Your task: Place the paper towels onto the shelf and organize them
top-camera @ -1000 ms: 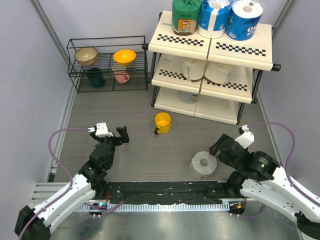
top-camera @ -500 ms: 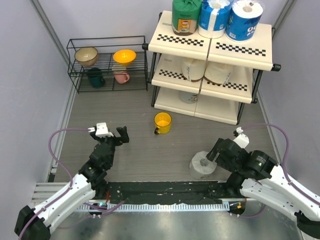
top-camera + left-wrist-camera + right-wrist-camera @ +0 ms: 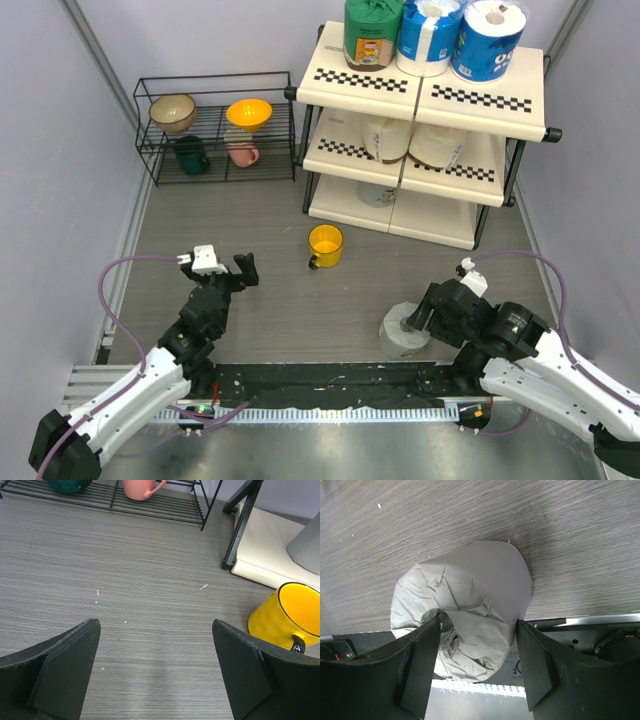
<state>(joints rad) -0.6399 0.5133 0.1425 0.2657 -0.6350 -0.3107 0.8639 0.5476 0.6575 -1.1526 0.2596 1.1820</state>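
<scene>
Jaws of the right gripper (image 3: 477, 630) stand spread around the grey roll (image 3: 465, 585); left gripper (image 3: 156, 630) hangs parted, empty, near the cup (image 3: 285, 612).

The shelf (image 3: 335, 58) is cream with black-and-white checkered strips, one roll (image 3: 372, 32) green, two rolls (image 3: 430, 35) blue-and-white, the cup (image 3: 325, 244) yellow.

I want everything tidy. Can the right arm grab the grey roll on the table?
Probably yes. The right end effector is open and hangs right above the grey roll, and nothing sits between them.
</scene>
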